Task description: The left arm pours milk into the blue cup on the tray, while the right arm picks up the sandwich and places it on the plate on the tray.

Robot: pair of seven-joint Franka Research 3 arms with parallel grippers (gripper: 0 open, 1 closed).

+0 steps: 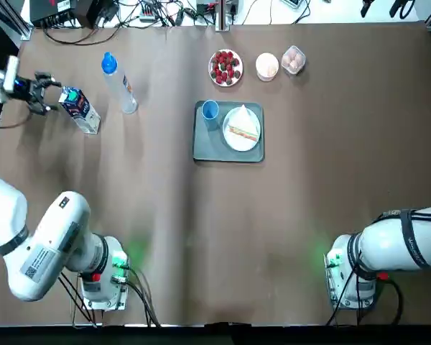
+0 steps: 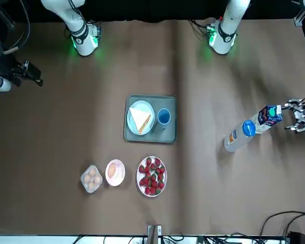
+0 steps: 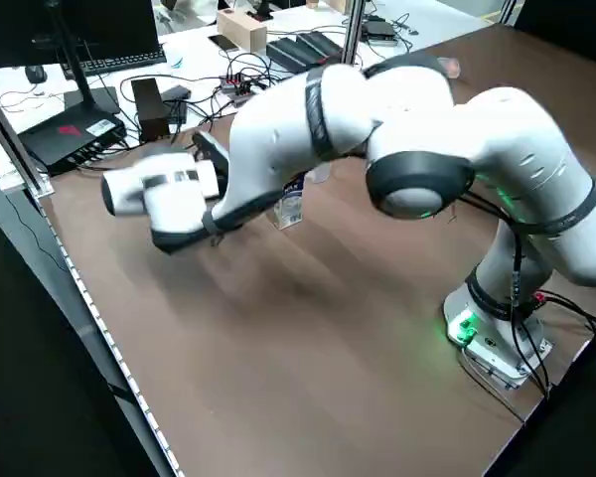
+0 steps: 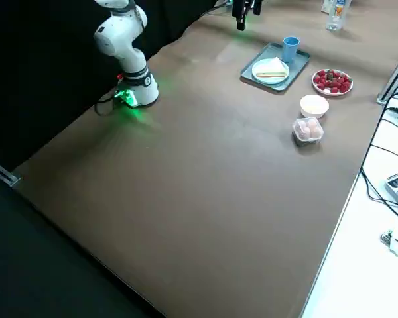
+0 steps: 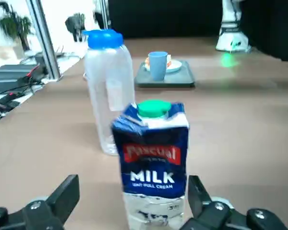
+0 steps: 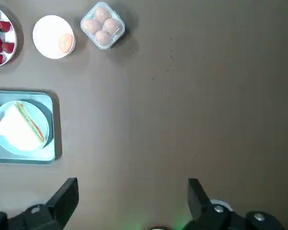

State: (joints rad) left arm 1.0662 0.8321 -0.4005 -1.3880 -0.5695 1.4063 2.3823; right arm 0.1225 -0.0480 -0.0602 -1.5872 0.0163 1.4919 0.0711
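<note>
Milk carton (image 1: 80, 109) stood upright at the upper left of the top view, just beside a blue-capped bottle (image 1: 118, 83), with the left gripper (image 1: 40, 92) level with it, fingers spread wide and not yet touching its sides. In the left wrist view the carton sat between the two open fingers (image 5: 62, 195). The sandwich (image 1: 242, 129) already lay on the plate (image 1: 231, 140) on the tray (image 1: 205, 147) at upper centre, the blue cup (image 1: 210, 110) standing in the tray's upper-left corner. The right gripper (image 6: 133, 211) hung released and empty above bare table, lower right of the tray. The step in hand appeared to be the grasp on the carton; the next move likely called for closing squarely on its sides, then carrying it well across to the cup.
</note>
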